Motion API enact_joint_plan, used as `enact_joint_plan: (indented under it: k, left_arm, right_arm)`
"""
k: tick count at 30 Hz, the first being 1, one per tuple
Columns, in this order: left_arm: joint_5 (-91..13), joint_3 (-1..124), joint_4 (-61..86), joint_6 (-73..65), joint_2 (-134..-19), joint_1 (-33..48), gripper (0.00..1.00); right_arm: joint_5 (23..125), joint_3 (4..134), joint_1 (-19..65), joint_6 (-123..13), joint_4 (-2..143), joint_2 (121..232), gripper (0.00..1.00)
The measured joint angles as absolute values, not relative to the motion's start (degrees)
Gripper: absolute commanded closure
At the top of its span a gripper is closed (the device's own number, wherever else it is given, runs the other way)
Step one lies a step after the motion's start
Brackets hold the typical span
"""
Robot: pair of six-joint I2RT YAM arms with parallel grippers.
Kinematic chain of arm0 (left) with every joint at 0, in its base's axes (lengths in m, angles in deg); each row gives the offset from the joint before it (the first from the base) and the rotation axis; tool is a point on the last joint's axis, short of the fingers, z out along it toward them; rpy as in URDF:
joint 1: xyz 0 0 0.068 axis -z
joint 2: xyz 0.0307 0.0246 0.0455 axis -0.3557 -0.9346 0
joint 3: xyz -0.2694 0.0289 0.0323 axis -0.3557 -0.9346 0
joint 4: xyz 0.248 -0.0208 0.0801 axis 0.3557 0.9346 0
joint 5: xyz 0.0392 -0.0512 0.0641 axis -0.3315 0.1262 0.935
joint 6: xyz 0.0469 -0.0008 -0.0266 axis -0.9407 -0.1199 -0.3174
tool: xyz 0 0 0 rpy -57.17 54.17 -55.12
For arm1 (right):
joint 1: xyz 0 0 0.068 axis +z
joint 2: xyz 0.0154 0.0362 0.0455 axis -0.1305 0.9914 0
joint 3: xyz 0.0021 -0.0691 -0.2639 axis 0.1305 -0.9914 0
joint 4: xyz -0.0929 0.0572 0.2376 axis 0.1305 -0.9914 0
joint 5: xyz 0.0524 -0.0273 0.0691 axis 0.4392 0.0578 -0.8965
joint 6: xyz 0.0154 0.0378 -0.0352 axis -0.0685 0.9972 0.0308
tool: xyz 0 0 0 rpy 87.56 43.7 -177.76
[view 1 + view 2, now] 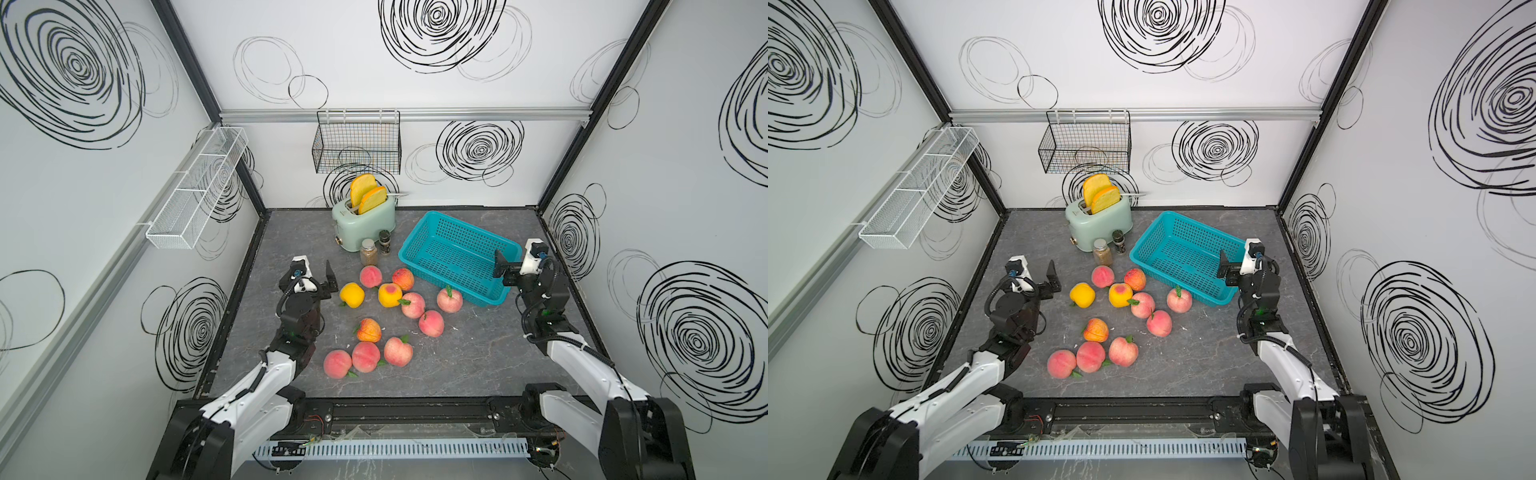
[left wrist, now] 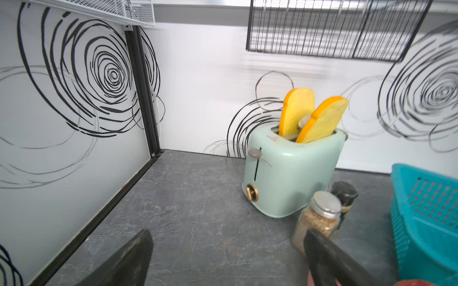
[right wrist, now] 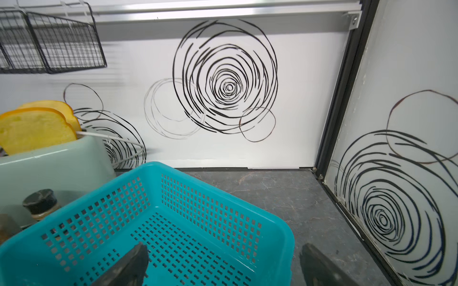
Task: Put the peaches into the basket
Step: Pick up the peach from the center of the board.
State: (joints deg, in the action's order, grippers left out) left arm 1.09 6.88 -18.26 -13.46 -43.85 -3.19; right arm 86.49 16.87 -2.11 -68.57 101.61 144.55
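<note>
In both top views we count eleven round toy peaches [image 1: 370, 276], pink-red to yellow-orange; one rectangular teal perforated plastic basket [image 1: 417, 232]; one mint-green toaster [image 1: 365, 226]; two orange-crusted yellow toast slices [image 1: 372, 200]; two small glass spice jars [image 1: 368, 252], one silver-lidded, one black-lidded; one black wire basket [image 1: 357, 149]; one long white mesh rack [image 1: 195, 187].

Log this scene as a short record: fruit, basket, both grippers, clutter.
peaches: eleven, all loose on the table
basket: teal, empty, beside the toaster
left gripper: open, empty, next to the yellow peach
right gripper: open, empty, jaws astride the basket's wall
clutter: two toast slices in the toaster; two jars in front of it
progress: no peach in the basket yet
</note>
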Motion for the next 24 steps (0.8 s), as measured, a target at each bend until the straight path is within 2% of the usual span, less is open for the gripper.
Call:
enact_joint_plan:
  k: [6,11,16,24]
  left_arm:
    - [3.5,13.5,1.5,-6.9,-33.6,5.6,0.02]
    - [2.1,20.4,16.3,-3.5,-32.4,10.2,0.02]
    - [-4.9,26.9,27.1,0.5,-37.2,14.1,0.02]
    - [-12.2,29.3,33.3,3.2,-48.5,29.9,0.02]
  right_arm:
    - [86.5,17.3,5.0,-66.7,90.9,135.2,0.01]
    - [86.0,19.5,12.0,-66.5,81.8,132.7,0.01]
    - [82.1,24.7,16.2,-66.6,73.0,135.2,0.01]
    - [74.6,23.7,21.7,-64.5,66.7,135.9,0.01]
